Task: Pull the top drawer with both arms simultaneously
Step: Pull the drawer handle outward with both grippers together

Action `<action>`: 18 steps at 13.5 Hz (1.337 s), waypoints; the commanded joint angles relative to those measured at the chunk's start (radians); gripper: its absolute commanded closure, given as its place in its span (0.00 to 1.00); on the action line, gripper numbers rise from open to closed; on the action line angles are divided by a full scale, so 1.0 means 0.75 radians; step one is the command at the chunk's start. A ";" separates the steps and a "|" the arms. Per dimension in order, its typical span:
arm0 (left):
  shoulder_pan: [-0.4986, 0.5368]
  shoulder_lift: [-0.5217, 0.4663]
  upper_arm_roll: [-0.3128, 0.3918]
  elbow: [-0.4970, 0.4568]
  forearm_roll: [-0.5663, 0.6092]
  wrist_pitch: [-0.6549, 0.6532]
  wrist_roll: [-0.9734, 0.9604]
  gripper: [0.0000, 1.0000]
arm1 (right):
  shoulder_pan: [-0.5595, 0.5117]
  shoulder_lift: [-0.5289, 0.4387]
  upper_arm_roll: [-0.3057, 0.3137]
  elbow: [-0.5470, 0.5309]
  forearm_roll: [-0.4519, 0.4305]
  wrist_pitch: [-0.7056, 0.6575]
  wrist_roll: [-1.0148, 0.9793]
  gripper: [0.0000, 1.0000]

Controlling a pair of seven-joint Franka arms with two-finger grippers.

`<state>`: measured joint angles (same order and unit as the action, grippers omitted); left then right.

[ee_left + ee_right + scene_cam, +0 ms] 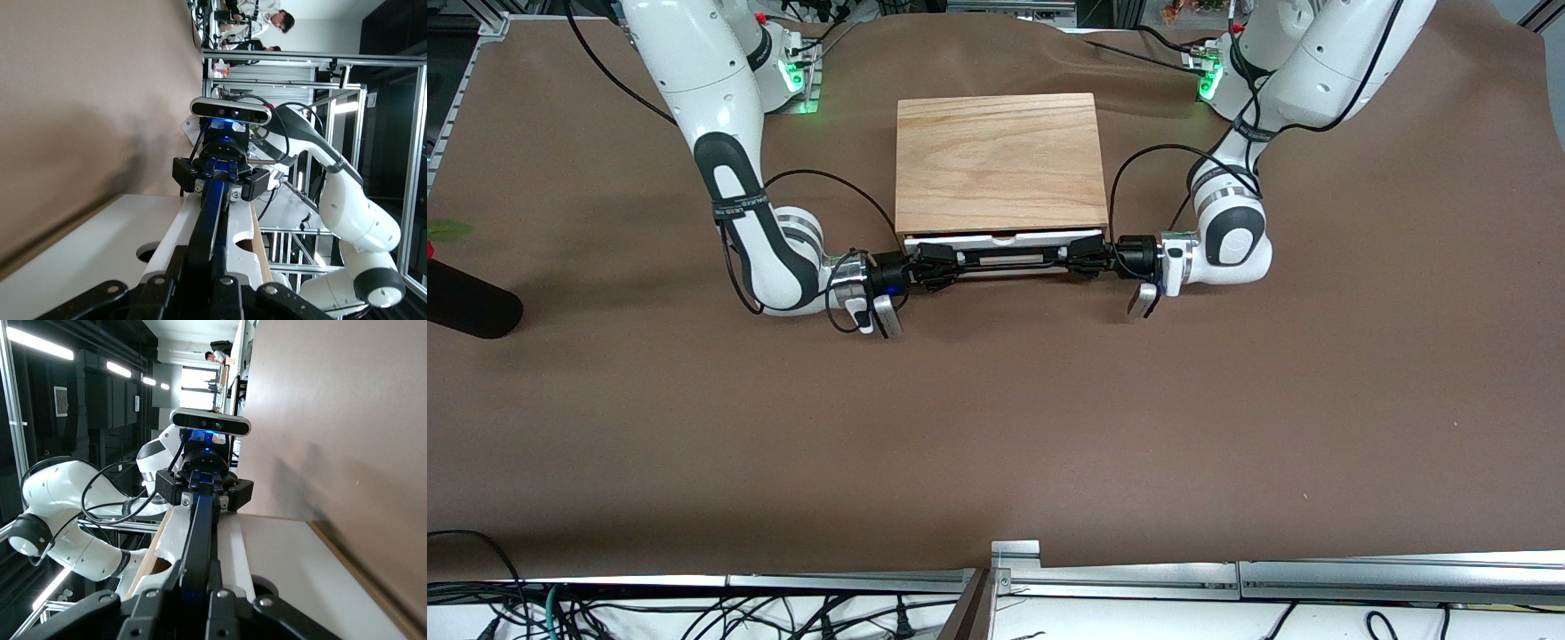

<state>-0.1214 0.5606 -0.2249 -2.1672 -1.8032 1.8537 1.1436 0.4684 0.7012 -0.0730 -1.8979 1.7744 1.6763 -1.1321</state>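
My two arms reach in from their bases and meet at the front of the cabinet (1000,160), which sits mid-table on the brown cover (996,427), its flat oak top facing up.

The top drawer (1005,241) shows just under the oak slab's near edge as a white strip. It stands only slightly out from the cabinet; no drawer floor is visible in the front view. Its thin black handle (1003,264) runs along the front panel, nearer the front camera than the panel itself.

My right gripper (951,265) lies level at the handle's end toward the right arm's end of the table, fingers pointing along the bar. In the right wrist view the gripper (199,587) has its fingers drawn in narrow around the dark bar (199,533), which runs straight away from it to the other gripper (203,487).

My left gripper (1074,260) lies level at the handle's other end, facing the right one. In the left wrist view the gripper (207,273) is likewise pinched narrow on the bar (210,213), with the right gripper (221,175) clamped at its other end.

The two grippers are apart, with a bare stretch of handle between them. The white drawer front (100,247) lies flat beside the bar in the left wrist view, and likewise in the right wrist view (287,567).
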 commanded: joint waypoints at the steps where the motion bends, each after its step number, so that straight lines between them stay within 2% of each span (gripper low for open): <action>1: 0.043 0.028 0.034 0.026 0.064 0.058 -0.103 1.00 | -0.070 0.030 -0.013 0.145 0.023 0.000 0.077 1.00; 8: 0.031 0.134 0.118 0.206 0.067 0.061 -0.281 1.00 | -0.140 0.157 -0.015 0.430 0.019 0.049 0.268 1.00; 12: 0.017 0.175 0.138 0.316 0.099 0.063 -0.443 1.00 | -0.164 0.208 -0.019 0.550 0.017 0.086 0.341 1.00; 14: 0.015 0.201 0.169 0.392 0.154 0.063 -0.538 1.00 | -0.174 0.223 -0.021 0.595 0.015 0.098 0.370 1.00; 18: 0.011 0.248 0.200 0.498 0.169 0.063 -0.655 1.00 | -0.191 0.251 -0.029 0.659 0.013 0.101 0.407 1.00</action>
<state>-0.1472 0.7369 -0.1410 -1.7864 -1.7216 1.8910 0.8335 0.4150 0.9203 -0.0748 -1.4538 1.7454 1.7609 -0.8943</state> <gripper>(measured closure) 0.815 0.833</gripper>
